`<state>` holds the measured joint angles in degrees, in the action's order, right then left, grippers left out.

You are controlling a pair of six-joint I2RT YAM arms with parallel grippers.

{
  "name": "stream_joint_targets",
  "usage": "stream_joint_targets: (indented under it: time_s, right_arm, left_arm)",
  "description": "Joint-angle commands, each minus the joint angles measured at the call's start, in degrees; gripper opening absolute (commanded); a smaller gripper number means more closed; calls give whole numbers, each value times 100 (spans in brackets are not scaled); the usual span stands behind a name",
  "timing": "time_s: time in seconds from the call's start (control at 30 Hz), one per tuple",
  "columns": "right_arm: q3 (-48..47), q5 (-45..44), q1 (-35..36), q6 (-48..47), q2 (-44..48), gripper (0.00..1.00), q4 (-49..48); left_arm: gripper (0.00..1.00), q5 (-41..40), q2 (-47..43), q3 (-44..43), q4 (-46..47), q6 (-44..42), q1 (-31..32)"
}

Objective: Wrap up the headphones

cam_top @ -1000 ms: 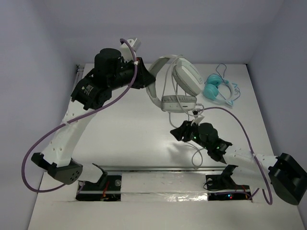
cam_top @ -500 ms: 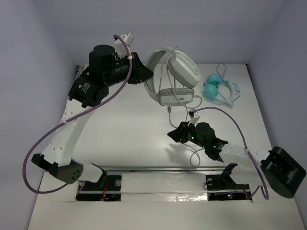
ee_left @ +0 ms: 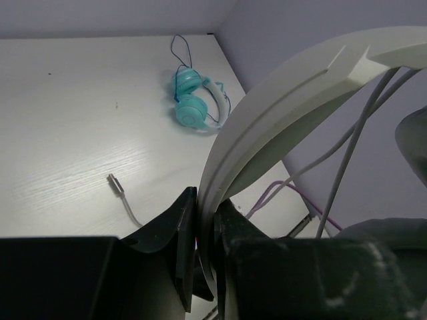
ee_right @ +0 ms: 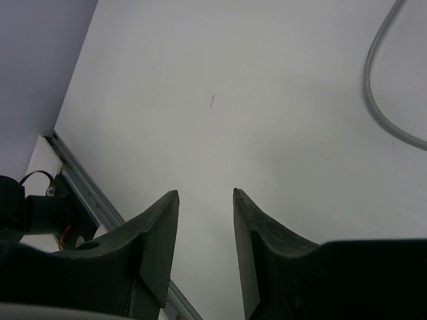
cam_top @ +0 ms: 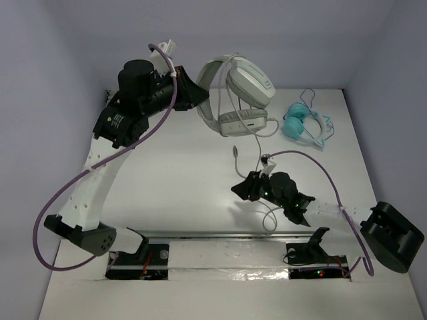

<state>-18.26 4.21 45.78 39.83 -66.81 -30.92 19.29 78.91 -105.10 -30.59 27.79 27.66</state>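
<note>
Grips the headband [ee_left: 267, 133] of the white headphones [cam_top: 240, 93] edge-on between the left fingers [ee_left: 183, 247], which are closed on both faces of the band. Holds the set raised at the far centre-left of the workspace, clear of the worktop [cam_top: 173, 180], with the two ear cups [cam_top: 250, 83] to the right of the grip, one above the other in the top view. Shows the thin grey cable [cam_top: 267, 130] in two strands beside the arch of the band in the left wrist view, then trailing down from the lower cup. Places the plug [cam_top: 235, 151] below the lower cup and just beyond the right fingers [ee_right: 157, 233]; cannot tell whether resting on the worktop or hanging just over it. Leaves a slack loop of cable on the worktop beside the right arm, near the front rail [cam_top: 220, 235]. Sets the right fingers low over the worktop, pointing left, spread apart with nothing between them. Catches only a curve of cable at the upper right corner of the right wrist view, apart from both fingers. Locates the teal headphones [cam_top: 303, 123] flat on the worktop at the far right, apart from the white set.
</note>
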Motion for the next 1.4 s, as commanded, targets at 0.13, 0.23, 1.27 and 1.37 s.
stream_joint_targets:
  time_s: [0.13, 0.23, 1.27, 1.37]
  right_arm:
    - [-89, -297, 598, 165, -104, 38, -74]
    - [-335, -745, 1090, 200, -244, 23, 321]
    - [-4668, -4102, 3684, -230, -114, 0, 7388]
    - [-4880, -4568, 3632, -423, -122, 0, 7679]
  left_arm:
    - [0, -425, -280, 472, 1396, 841, -173]
    - [0, -732, -289, 841, 1704, 1087, -235]
    - [0, -5119, -825, 4928, 1364, 447, 1601]
    - [0, -5041, -1009, 5096, 1162, 368, 1970]
